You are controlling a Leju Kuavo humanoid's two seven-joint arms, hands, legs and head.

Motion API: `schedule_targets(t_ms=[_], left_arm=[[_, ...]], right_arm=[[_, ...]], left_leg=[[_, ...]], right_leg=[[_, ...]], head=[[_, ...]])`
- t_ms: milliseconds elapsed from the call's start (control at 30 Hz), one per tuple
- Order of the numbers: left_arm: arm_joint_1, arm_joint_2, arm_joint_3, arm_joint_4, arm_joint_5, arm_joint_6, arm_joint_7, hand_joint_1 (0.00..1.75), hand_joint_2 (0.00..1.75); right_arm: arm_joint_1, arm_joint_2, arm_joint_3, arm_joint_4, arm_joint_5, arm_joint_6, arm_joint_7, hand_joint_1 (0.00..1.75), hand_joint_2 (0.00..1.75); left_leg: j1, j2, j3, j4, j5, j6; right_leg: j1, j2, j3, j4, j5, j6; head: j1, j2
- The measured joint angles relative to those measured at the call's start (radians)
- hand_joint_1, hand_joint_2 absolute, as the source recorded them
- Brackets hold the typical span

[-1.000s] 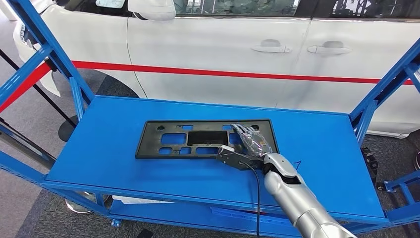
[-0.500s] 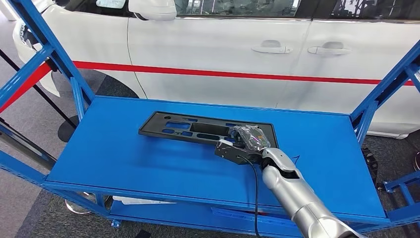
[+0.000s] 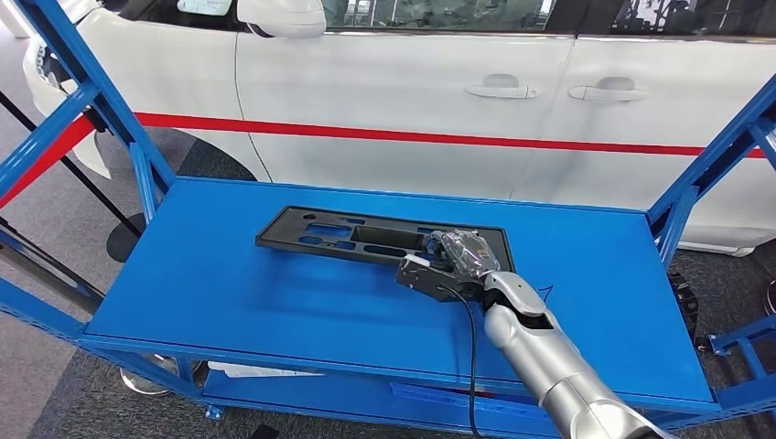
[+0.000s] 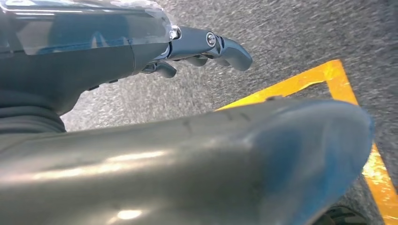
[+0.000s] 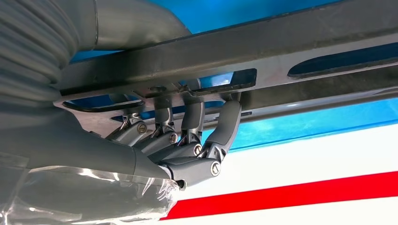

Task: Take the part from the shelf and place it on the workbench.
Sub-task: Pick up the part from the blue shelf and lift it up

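Gripping the black part (image 3: 366, 237) at its near right corner, the right hand (image 3: 455, 262) is holding that end up off the blue shelf (image 3: 210, 283), so the flat, slotted plate is sitting tilted, its far left end low over the shelf; whether that end is touching the blue surface I cannot tell. From where I am standing the hand's back, wrapped in clear plastic, is covering the corner it is holding, and the grip itself is hidden from above. The right wrist view is filling that in: the fingers (image 5: 220, 129) are curling up and hooking into the cut-outs of the part (image 5: 263, 51), with the thick thumb lying across the other face, so the plate is clamped between them. Beyond the fingers the part is running out of that picture, its far end cut off. A dark cable (image 3: 473, 357) is hanging along the silver forearm.

Behind the shelf a white car (image 3: 412, 82) with a red stripe is standing, its roof cut off by the picture's edge.

The left hand (image 4: 141, 51) is hanging over grey carpet (image 4: 281, 42) marked with yellow tape (image 4: 324, 77). Its fingers (image 4: 220, 44) are curling loosely with nothing visible in them, but a broad grey shape is blocking much of that view, so I cannot tell how far they are closed.
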Motion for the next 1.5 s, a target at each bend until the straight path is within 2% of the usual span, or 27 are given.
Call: schedule_targets(t_ms=[233, 767, 1167, 1500], left_arm=[[0.001, 0.01, 0.02, 0.0, 0.02, 0.005, -0.086, 0.0, 0.0], [0.028, 0.018, 0.06, 0.0, 0.055, 0.007, -0.112, 0.0, 0.0], [0.036, 0.019, 0.076, 0.0, 0.063, 0.02, -0.124, 0.0, 0.0], [0.037, 0.018, 0.078, 0.0, 0.054, 0.059, -0.235, 0.0, 0.0]], right_arm=[[-0.005, -0.014, 0.0, -0.006, -0.025, -0.001, -0.05, 1.75, 1.75], [-0.068, -0.023, -0.001, -0.056, -0.085, -0.065, -0.16, 1.75, 1.75], [-0.082, -0.024, 0.003, -0.041, -0.105, -0.09, -0.18, 1.75, 1.75], [-0.081, -0.025, 0.018, -0.025, -0.105, -0.102, -0.171, 1.75, 1.75]], left_leg=[[0.0, 0.0, 0.0, 0.0, 0.0, 0.0], [0.0, 0.0, -0.003, 0.0, 0.0, 0.0], [0.0, 0.0, -0.005, 0.0, 0.0, 0.0], [0.0, 0.0, -0.005, 0.0, 0.0, 0.0]], right_leg=[[0.0, 0.0, 0.0, 0.0, 0.0, 0.0], [0.0, 0.0, -0.003, 0.0, 0.0, 0.0], [0.0, 0.0, -0.004, 0.0, 0.0, 0.001], [0.0, 0.0, -0.004, 0.0, 0.0, 0.001]], head=[[0.0, 0.0], [0.0, 0.0], [0.0, 0.0], [0.0, 0.0]])
